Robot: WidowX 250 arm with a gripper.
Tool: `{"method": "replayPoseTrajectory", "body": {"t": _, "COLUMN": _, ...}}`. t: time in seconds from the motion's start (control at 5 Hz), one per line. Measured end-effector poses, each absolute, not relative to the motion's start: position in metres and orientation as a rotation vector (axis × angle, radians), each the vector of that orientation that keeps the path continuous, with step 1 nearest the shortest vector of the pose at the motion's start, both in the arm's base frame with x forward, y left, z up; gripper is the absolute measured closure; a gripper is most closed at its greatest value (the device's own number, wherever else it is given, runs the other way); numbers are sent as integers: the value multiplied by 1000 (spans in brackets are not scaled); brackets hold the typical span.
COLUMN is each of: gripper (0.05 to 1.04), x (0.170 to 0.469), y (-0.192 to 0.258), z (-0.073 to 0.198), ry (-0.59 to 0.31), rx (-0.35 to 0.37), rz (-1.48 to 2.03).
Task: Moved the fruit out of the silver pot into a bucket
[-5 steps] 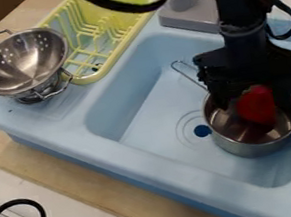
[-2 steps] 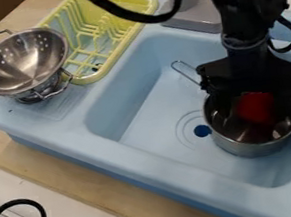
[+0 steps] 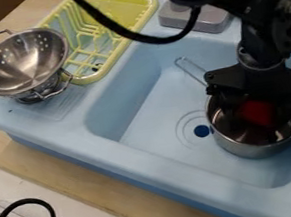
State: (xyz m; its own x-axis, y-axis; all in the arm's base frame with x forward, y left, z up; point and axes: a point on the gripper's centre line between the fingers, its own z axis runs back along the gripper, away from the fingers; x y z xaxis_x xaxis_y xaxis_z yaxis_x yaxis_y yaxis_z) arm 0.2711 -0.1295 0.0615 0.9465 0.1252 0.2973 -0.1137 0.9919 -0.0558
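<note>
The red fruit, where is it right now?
The red fruit is inside the silver pot, right beneath the claw, at the sink's right side.

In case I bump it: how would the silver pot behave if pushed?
The pot looks like shiny metal, so probably stiff. Broad and low, it seems unlikely to tip. On the smooth sink floor it may slide, its long handle swinging round.
</note>
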Motion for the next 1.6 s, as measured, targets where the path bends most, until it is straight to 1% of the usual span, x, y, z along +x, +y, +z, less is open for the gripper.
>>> {"method": "replayPoseTrajectory", "body": {"t": 0.2, "gripper": 308, "x": 269, "y": -130, "z": 61, "ry": -295, "rx": -59, "rz": 150}}
{"method": "replayPoseTrajectory", "body": {"t": 0.4, "gripper": 308, "x": 265, "y": -119, "z": 66, "ry": -254, "rx": -62, "rz": 194}}
{"method": "replayPoseTrajectory", "body": {"t": 0.8, "gripper": 308, "x": 265, "y": -101, "z": 102, "ry": -217, "rx": -115, "rz": 361}}
{"method": "replayPoseTrajectory", "body": {"t": 1.0, "gripper": 308, "x": 261, "y": -98, "z": 122, "ry": -258, "rx": -102, "rz": 427}}
{"method": "replayPoseTrajectory", "body": {"t": 1.2, "gripper": 308, "x": 255, "y": -91, "z": 147, "ry": -280, "rx": -105, "rz": 507}}
{"method": "replayPoseTrajectory", "body": {"t": 1.6, "gripper": 308, "x": 268, "y": -46, "z": 163, "ry": -330, "rx": -95, "rz": 705}}
